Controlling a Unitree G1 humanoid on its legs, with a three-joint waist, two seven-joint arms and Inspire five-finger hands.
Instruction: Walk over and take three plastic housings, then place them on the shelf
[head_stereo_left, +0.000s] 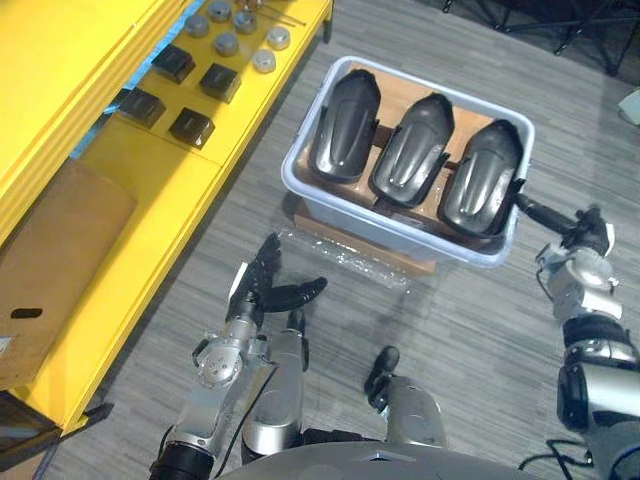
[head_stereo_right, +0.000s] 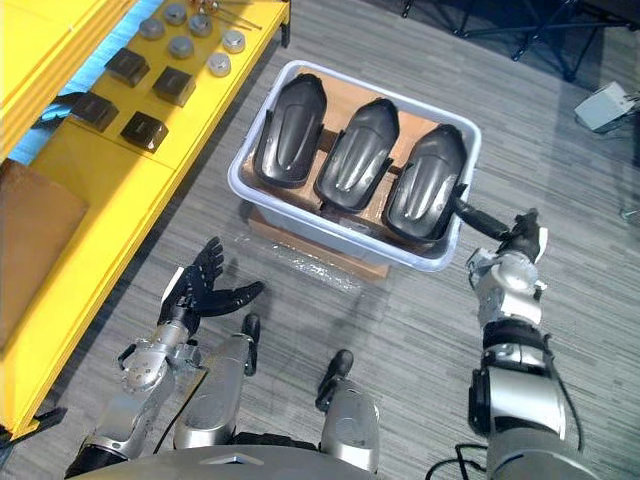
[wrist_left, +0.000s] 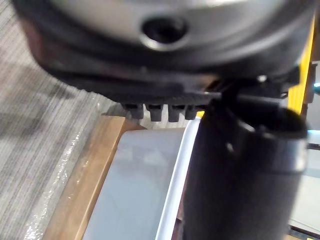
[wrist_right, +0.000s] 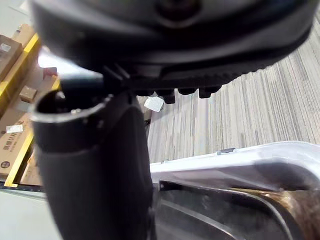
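Glossy plastic housings (head_stereo_left: 412, 150) look light, stiff and slippery; better grip the side edges. Left hand (head_stereo_left: 258, 292) and right hand (head_stereo_left: 574, 240) are spread, empty.

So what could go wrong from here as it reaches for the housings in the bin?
1. The right hand has its thumb at the right housing, which lies close to the middle housing; lifting one may knock the other.
2. The bin rests on a raised board, so a sideways pull might slide it off.
3. The yellow shelf already holds small black boxes that a housing could knock.
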